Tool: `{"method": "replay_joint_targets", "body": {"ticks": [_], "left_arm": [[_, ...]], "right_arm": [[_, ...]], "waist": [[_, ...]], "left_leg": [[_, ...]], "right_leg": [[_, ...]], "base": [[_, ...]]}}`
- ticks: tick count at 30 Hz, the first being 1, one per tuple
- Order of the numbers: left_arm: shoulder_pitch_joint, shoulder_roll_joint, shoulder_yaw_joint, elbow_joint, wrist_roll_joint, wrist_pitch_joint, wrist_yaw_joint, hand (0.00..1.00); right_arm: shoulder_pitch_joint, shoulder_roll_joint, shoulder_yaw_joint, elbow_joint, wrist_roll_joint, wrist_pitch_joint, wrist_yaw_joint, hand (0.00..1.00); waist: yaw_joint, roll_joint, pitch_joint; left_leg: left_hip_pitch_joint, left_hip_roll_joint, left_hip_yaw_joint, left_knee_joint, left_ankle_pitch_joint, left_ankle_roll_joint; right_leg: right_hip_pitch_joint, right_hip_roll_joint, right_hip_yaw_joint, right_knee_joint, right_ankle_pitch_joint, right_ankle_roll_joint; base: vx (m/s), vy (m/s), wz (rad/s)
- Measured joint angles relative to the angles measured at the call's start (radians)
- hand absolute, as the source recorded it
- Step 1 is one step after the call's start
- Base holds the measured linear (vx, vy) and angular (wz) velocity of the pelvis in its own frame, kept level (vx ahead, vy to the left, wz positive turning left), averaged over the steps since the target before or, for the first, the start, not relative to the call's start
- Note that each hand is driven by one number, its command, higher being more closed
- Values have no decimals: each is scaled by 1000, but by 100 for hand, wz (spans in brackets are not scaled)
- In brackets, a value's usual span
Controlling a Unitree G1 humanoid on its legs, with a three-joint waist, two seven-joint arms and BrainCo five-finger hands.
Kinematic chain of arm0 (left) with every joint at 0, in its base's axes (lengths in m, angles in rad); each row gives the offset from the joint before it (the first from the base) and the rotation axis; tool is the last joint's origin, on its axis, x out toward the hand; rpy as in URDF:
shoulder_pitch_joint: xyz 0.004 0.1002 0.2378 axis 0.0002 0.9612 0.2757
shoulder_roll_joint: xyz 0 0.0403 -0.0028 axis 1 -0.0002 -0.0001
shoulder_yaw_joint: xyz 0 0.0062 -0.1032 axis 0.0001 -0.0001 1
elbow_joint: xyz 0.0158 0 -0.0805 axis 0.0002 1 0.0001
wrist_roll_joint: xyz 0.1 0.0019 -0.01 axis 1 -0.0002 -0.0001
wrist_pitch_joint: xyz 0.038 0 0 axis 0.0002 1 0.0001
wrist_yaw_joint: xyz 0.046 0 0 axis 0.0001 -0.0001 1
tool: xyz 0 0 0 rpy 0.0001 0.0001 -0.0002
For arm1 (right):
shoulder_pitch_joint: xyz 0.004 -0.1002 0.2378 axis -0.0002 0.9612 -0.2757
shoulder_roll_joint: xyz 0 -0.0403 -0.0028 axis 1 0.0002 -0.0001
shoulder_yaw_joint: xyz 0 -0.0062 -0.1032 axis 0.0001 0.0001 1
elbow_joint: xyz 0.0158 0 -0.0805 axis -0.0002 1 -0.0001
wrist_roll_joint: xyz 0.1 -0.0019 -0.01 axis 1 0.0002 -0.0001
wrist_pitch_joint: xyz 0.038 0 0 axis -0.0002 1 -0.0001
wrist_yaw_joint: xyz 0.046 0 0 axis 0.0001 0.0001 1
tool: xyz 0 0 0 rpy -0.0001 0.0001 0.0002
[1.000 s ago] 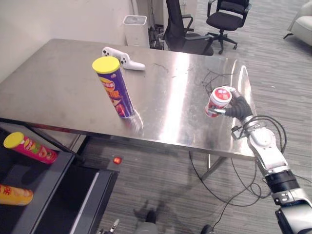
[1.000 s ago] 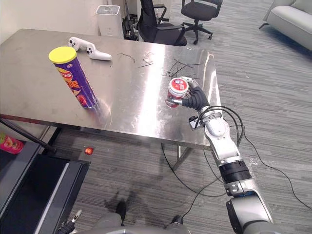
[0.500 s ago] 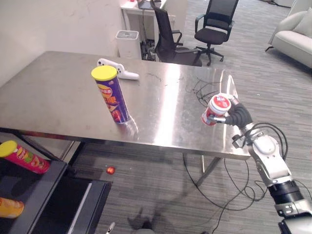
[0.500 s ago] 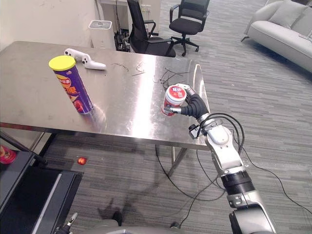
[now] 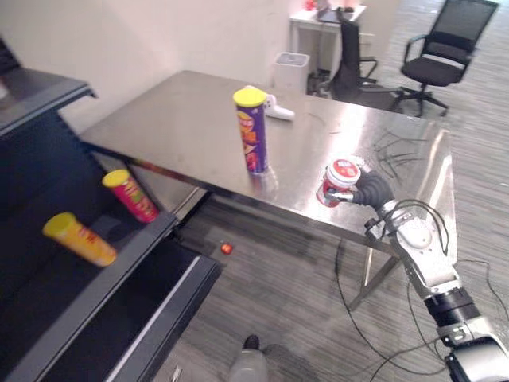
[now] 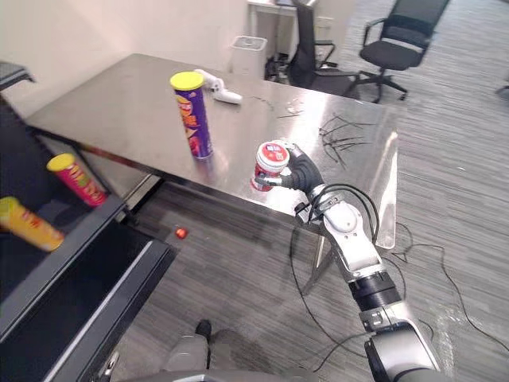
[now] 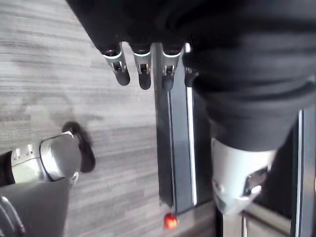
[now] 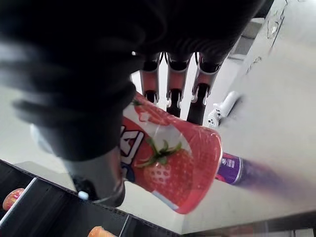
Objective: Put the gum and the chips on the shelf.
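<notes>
R hand [image 6: 302, 173]: I see it clamped on gum [image 6: 269, 165], by tabletop [image 6: 135, 103] front edge.
Chips [image 6: 192, 114]: upright on tabletop, well apart from gum.
L hand [image 7: 143, 73]: fingers relaxed, apart, over floor [image 7: 49, 74].
Shelf [image 5: 119, 267]: my left; pink can [image 5: 131, 195], yellow can [image 5: 78, 239] standing on it.

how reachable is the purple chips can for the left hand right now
Probably not yet: the left hand hangs open, low over the floor, while the purple chips can stands upright on the steel table. Nothing crowds it; the arm would need raising first.
</notes>
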Motion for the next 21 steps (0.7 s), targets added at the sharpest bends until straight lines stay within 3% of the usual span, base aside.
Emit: {"method": "replay_joint_targets", "body": {"ticks": [3, 5, 6, 7, 9, 11, 15, 21], "left_arm": [[6, -2, -4, 30, 8, 1, -16, 0], [27, -5, -9, 32, 15, -1, -18, 0], [39, -6, -9, 33, 20, -2, -20, 0], [39, -8, -9, 34, 21, -5, -20, 0], [44, -8, -12, 34, 21, -25, -29, 0], [45, -9, -12, 35, 21, -26, -39, 0], [43, -10, -21, 45, 25, -42, -57, 0], [54, -46, -53, 74, 78, -45, -58, 0]], "right_arm": [[104, -4, -154, -20, -13, -3, -31, 100], [186, -29, -237, -53, -11, -17, -50, 100], [207, -39, -265, -54, -11, -22, -56, 100], [213, -43, -289, -53, -9, -23, -62, 100], [209, -44, -294, -46, -5, -26, -67, 100], [209, -43, -294, -48, -4, -41, -65, 100], [230, -42, -298, -48, -4, -44, -68, 100], [272, -32, -317, -47, -14, -41, -101, 100]], "waist": [[-26, -15, -4], [-41, -14, -11], [-50, -10, -24], [-62, -3, -33], [-64, -38, -51], [-55, -39, -58], [-77, -15, -85], [-82, 30, -91]], "left_leg": [[-29, 42, 233, 285, 58, 34], [3, 83, 295, 423, 46, 27], [29, 100, 307, 420, 83, 24], [47, 88, 302, 368, 109, -13], [37, 24, 313, 282, 144, -16], [40, 2, 308, 236, 157, -34], [64, -51, 305, 19, 225, -94], [116, -81, 335, -160, 254, -103]], "right_leg": [[17, -85, -145, 31, -3, -6], [29, -116, -209, 42, -2, -5], [24, -124, -237, 48, 2, 2], [17, -131, -255, 53, 5, 8], [17, -127, -287, -24, 63, 30], [35, -117, -318, -68, 95, 38], [30, -106, -393, -77, 110, 39], [31, -106, -444, -18, 94, 33]], "base": [[-86, -87, 122], [-33, 5, 114], [-3, 98, 111], [-3, 120, 100], [-7, 104, 71], [-16, 65, 47], [-59, 75, 58], [-77, 82, 35]]}}
